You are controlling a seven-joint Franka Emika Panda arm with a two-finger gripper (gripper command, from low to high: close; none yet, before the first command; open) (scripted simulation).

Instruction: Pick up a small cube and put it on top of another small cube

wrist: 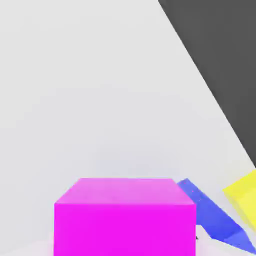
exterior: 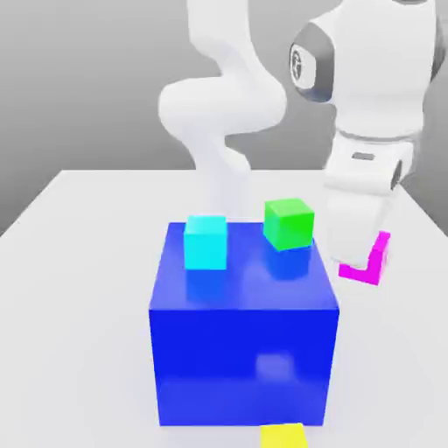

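The small bright pink cube point(exterior: 374, 262) is seen at the exterior view's right, partly hidden behind the white robot gripper point(exterior: 359, 249), which is closed on it. It is held beside the big shiny blue cube point(exterior: 243, 350) (a light blue cube point(exterior: 206, 242) and a green cube point(exterior: 289, 223) sit on top).

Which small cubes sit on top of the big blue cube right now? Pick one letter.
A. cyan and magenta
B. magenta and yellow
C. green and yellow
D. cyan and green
D: in the exterior view the cyan cube and the green cube rest on the big blue cube, while the magenta cube is off to its side at the gripper and the yellow cube lies on the table in front.
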